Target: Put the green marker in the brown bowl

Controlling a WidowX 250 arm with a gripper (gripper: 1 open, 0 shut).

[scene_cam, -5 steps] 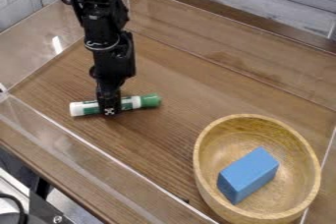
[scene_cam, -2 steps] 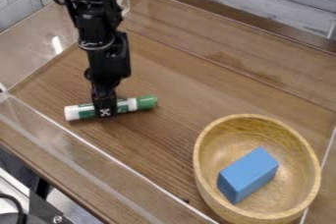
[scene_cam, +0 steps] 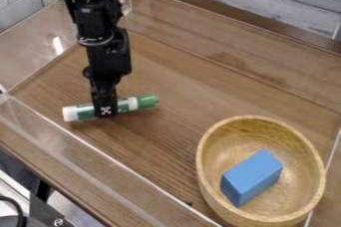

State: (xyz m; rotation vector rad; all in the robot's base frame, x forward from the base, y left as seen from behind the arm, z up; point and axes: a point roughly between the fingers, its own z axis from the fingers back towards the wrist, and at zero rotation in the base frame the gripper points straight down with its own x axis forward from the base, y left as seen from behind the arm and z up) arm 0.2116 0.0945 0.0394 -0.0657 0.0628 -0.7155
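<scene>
The green marker lies along the wooden tabletop at the left, its white end pointing left and its green cap to the right. My gripper points straight down over the marker's left half, fingers shut on its barrel; whether it rests on the wood or is just off it I cannot tell. The brown bowl, wide and light tan, sits at the lower right, well apart from the gripper.
A blue rectangular block lies inside the bowl. Clear plastic walls fence the tabletop at the front left and along the back. Open wood stretches between the marker and the bowl.
The arm and the marker have shifted very slightly to the left; the grip on the marker stays the same.
</scene>
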